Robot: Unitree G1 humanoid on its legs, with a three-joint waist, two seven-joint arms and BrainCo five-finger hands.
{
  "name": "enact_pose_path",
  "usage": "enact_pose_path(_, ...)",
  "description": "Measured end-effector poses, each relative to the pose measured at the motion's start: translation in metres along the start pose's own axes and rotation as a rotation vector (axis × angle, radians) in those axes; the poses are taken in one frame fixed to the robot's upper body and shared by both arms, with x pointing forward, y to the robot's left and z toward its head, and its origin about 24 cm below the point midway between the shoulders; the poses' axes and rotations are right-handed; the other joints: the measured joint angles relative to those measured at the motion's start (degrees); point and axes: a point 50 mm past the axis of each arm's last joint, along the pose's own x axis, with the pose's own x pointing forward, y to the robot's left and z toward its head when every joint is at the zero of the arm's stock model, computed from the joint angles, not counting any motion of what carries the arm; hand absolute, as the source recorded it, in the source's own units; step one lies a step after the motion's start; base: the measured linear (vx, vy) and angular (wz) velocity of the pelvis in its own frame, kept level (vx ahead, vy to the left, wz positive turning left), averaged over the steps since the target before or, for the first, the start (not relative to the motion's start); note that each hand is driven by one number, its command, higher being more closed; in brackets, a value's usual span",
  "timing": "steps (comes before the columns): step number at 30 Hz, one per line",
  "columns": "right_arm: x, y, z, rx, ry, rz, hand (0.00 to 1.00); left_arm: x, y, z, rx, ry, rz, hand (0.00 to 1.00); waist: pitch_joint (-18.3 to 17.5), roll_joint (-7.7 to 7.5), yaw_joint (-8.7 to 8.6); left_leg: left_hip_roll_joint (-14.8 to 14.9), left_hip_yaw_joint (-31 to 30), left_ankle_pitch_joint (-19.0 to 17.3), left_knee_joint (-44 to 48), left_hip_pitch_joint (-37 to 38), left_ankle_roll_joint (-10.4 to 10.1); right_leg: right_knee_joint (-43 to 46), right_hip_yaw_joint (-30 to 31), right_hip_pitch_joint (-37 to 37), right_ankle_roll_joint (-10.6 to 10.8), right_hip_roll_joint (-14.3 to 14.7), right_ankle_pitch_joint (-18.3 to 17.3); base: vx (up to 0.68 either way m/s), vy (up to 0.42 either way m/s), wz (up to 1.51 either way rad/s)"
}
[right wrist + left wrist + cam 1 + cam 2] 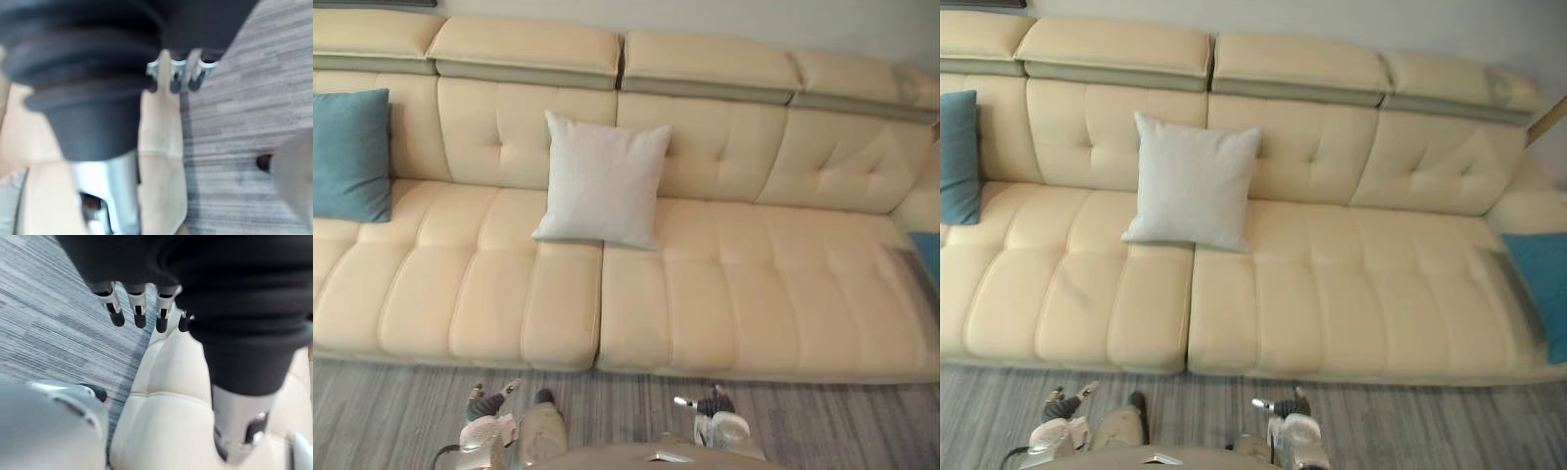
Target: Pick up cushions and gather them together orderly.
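A pale grey-white cushion (pixel 604 181), square and plump, stands near the middle of the cream leather sofa (pixel 754 294), its lower edge on the seat across the seam between the two seat sections and its top leaning on the tufted backrest. A teal cushion (pixel 350 152) stands upright against the backrest at the sofa's left end, well apart from the pale one. A second teal cushion (pixel 1538 284) lies on the seat at the far right end, cut off by the picture's edge, so its full shape cannot be made out. Both hands hang low in front of the sofa over the grey striped carpet (pixel 391 411), near the seat's front edge and touching no cushion. The left hand (pixel 492 399) is released: its wrist view shows the fingers (pixel 138 308) straight in a row, the thumb (pixel 237 431) set apart, nothing between them. The right hand (pixel 710 402) is likewise relaxed and empty, its fingers (pixel 177 73) extended side by side and its thumb (pixel 110 191) apart, with the sofa's front edge and the carpet beyond them.
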Motion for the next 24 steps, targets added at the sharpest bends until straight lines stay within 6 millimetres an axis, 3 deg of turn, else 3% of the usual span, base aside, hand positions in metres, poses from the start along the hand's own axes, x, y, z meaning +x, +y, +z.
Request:
enact_pose_path(1, 0.0, 0.001, 0.004, -0.013, -0.017, 0.003, 0.0, -0.002, -0.006, -0.001, 0.011, 0.001, -0.02, 0.0, 0.4, 0.99, -0.02, 1.0, -0.2, 1.6, -1.0, -0.3, -0.5, -2.5, -0.4, 0.5, -1.9, 1.4, 0.8, -0.3, -0.196, -0.09)
enact_pose_path(3, 0.0, 0.002, 0.007, -0.021, -0.035, 0.003, 0.0, -0.004, -0.014, -0.003, 0.015, 0.006, -0.044, 0.0, 0.6, 2.58, -0.26, 2.2, -0.2, 3.5, -2.8, 0.3, -0.9, -3.7, -1.1, 1.0, -3.0, 2.6, 2.0, -0.3, -0.142, -0.01)
enact_pose_path(4, -0.002, 0.0, 0.003, -0.028, -0.027, -0.009, 0.0, -0.005, -0.016, -0.003, 0.026, 0.002, -0.049, 0.0, 1.0, 2.19, -0.47, 2.5, 0.2, 5.1, -4.8, 1.5, -1.0, -3.4, -1.2, 0.7, -3.5, 3.0, 2.3, -0.33, -0.095, 0.01)
enact_pose_path(6, -0.003, -0.001, -0.001, -0.028, -0.014, -0.018, 0.0, -0.004, -0.017, -0.002, 0.046, -0.007, -0.054, 0.0, 0.9, 2.06, -0.69, 2.9, 1.3, 4.8, -4.2, 1.7, -1.3, -3.1, -1.4, -0.2, -4.3, 2.4, 3.0, -0.22, -0.011, -0.12)
enact_pose_path(8, -0.002, -0.004, -0.001, -0.025, -0.015, -0.028, 0.0, -0.004, -0.017, 0.0, 0.058, -0.017, -0.058, 0.0, 1.2, 1.75, -1.46, 1.9, 1.0, -1.2, 3.1, 1.4, 0.0, -3.1, 0.2, -1.8, -3.8, 1.0, 4.8, -0.17, 0.111, -0.32)
enact_pose_path(11, -0.005, -0.004, -0.01, -0.016, 0.014, -0.028, 0.0, -0.005, -0.016, -0.003, 0.07, -0.011, -0.055, 0.0, 1.2, 1.66, -1.48, 0.3, -1.9, -12.4, 12.7, 3.7, -0.3, -2.8, 5.1, -4.0, -2.3, -0.3, 6.2, -0.17, 0.223, -0.66)
enact_pose_path(13, -0.009, -0.001, -0.019, 0.011, 0.044, -0.025, 0.0, -0.005, -0.01, -0.008, 0.057, 0.011, -0.035, 0.0, 1.3, 1.21, -1.77, -1.8, -2.5, -16.2, 13.3, 5.1, 0.2, -2.1, 9.1, -5.1, -1.4, -0.5, 6.8, -0.2, 0.328, -0.9)
enact_pose_path(15, -0.012, 0.004, -0.025, 0.064, 0.073, -0.02, 0.0, -0.003, -0.002, -0.009, 0.077, 0.016, -0.014, 0.0, 0.3, -0.42, -3.1, -3.9, 0.2, -17.0, 10.8, 6.5, 1.2, -4.3, 11.7, -5.1, -1.5, -2.2, 8.7, -0.11, 0.239, -0.64)
enact_pose_path(18, -0.015, 0.0, -0.035, 0.09, 0.112, -0.037, 0.0, -0.002, 0.002, -0.012, 0.116, 0.025, -0.012, 0.0, -0.7, -1.68, -3.5, -6.4, 3.0, -17.3, 8.8, 7.4, 1.7, -6.6, 14.8, -6.6, -1.5, -3.2, 13.0, -0.08, 0.169, -0.61)
enact_pose_path(20, -0.015, -0.001, -0.036, 0.105, 0.122, -0.039, 0.0, -0.001, -0.001, -0.01, 0.12, 0.026, -0.019, 0.0, -0.7, -1.49, -3.84, -6.8, 4.5, -17.4, 8.5, 7.4, 1.8, -7.0, 16.7, -8.2, -0.9, -2.8, 16.0, -0.06, 0.145, -1.12)
enact_pose_path(22, -0.011, 0.007, -0.029, 0.1, 0.117, -0.016, 0.0, 0.0, -0.002, -0.012, 0.126, 0.04, -0.025, 0.0, -0.9, -0.81, -3.61, -5.6, 9.3, -16.8, 7.0, 8.0, 2.3, -9.6, 17.2, -10.6, -2.2, -0.3, 21.9, -0.05, 0.084, -1.83)
enact_pose_path(24, -0.009, 0.012, -0.022, 0.1, 0.103, -0.002, 0.0, -0.001, -0.001, -0.016, 0.139, 0.06, -0.026, 0.0, -0.9, -0.37, -3.53, -3.4, 15.1, -15.3, 6.6, 9.1, 4.5, -9.8, 11.6, -11.7, -3.9, 0.6, 21.6, 0.03, 0.0, -1.58)
